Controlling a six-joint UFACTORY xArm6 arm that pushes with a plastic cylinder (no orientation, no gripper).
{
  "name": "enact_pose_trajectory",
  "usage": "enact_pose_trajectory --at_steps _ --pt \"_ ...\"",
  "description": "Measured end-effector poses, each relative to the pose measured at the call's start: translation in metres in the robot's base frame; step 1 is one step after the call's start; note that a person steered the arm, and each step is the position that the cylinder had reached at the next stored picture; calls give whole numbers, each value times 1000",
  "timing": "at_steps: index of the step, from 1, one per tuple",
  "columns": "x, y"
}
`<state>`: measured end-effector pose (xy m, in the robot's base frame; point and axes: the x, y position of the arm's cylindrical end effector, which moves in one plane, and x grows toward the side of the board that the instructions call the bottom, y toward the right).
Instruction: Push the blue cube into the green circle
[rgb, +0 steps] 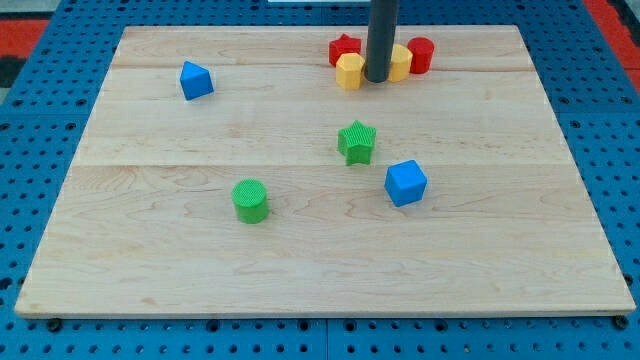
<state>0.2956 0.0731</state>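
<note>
The blue cube (405, 183) lies right of the board's centre. The green circle, a short green cylinder (250, 200), stands to its left, lower left of centre. A green star (357, 142) sits between them, just up and left of the cube. My tip (377, 78) is at the view's top, between two yellow blocks, far above the blue cube and apart from it.
Near the tip are a yellow block (349, 71) on its left, another yellow block (399, 62) on its right, a red star (344, 48) and a red cylinder (421, 54). A second blue block (195, 80) lies at upper left. The wooden board (150, 270) rests on a blue pegboard.
</note>
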Motion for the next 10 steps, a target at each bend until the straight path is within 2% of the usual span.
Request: enact_pose_trajectory --at_steps 1,4,6,7,9,10 --pt "-3 3" --pt "69 51" --pt "139 91" --pt "173 76" --pt "187 -56" --pt "198 -96"
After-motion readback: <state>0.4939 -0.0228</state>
